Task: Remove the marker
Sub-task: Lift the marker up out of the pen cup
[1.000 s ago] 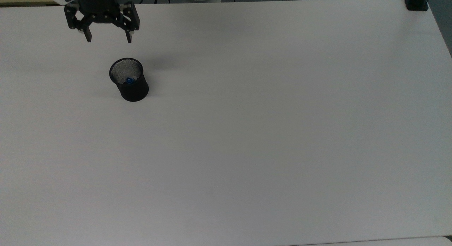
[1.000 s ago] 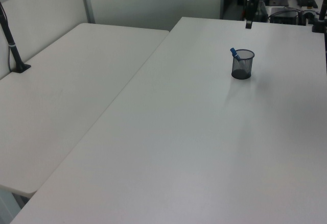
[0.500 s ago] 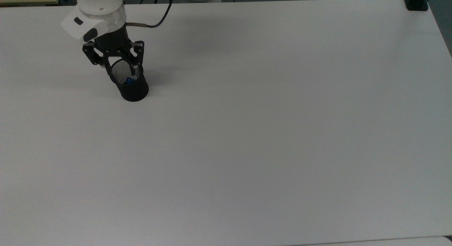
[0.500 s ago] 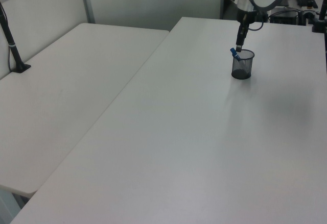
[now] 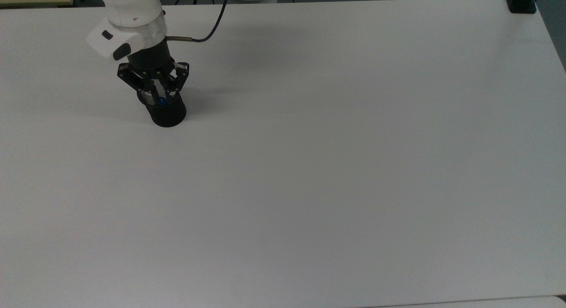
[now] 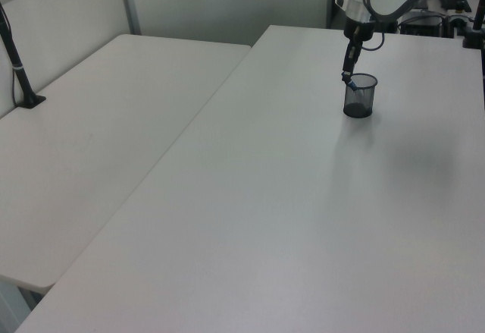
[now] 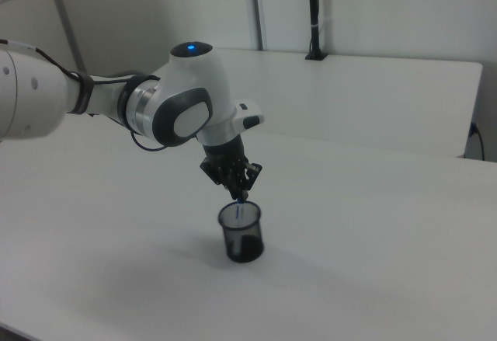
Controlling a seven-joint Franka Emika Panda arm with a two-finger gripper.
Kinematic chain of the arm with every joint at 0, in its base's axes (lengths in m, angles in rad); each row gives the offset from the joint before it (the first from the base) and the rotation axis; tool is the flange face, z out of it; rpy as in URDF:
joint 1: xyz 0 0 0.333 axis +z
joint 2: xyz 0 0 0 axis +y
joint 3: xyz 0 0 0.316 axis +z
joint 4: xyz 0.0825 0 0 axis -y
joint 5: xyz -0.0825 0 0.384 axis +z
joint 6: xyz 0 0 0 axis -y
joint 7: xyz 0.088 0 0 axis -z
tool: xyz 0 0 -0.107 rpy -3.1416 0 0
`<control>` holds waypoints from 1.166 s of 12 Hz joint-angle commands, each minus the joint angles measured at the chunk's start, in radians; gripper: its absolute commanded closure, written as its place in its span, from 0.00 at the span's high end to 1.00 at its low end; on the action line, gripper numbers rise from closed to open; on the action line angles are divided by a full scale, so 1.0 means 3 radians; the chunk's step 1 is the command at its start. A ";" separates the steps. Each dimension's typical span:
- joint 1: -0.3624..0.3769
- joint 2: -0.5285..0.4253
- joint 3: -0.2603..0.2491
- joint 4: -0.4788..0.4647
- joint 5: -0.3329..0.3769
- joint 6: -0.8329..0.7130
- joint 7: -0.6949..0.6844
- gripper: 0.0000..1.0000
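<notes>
white table, cup near its far-left corner in the top view.
claw narrowed around marker; firm hold unclear. next: clamp, lift straight up.

Lighting: even, diffuse, overhead; moderately bright, cool grey-white cast in all 3 views. Table: matte, no hard glare; top view darkens slightly toward its 6 o'clock edge. Shadows: soft, blurred edges; top view, a broad faint patch at 3 o'clock of the mesh cup and a fainter band at 9 o'clock; left view, a dim smudge on the table at 4 o'clock of the cup; right view, a diffuse dark area at 8 o'clock of the cup. Focus: all views mildly soft and grainy; mesh detail unresolved. Edge distortion: none evident.
</notes>
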State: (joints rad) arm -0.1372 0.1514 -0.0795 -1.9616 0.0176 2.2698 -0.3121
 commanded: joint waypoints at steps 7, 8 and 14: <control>-0.0013 -0.0264 -0.0016 0.0554 0.0232 -0.0767 -0.0069 0.03; -0.0008 -0.0300 -0.0021 0.0769 0.0364 -0.1023 -0.0069 0.03; 0.0405 0.0000 -0.0016 0.1211 0.0632 -0.1834 0.0328 0.04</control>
State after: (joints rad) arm -0.1019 0.0568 -0.0776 -1.6039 0.1978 1.7221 -0.3017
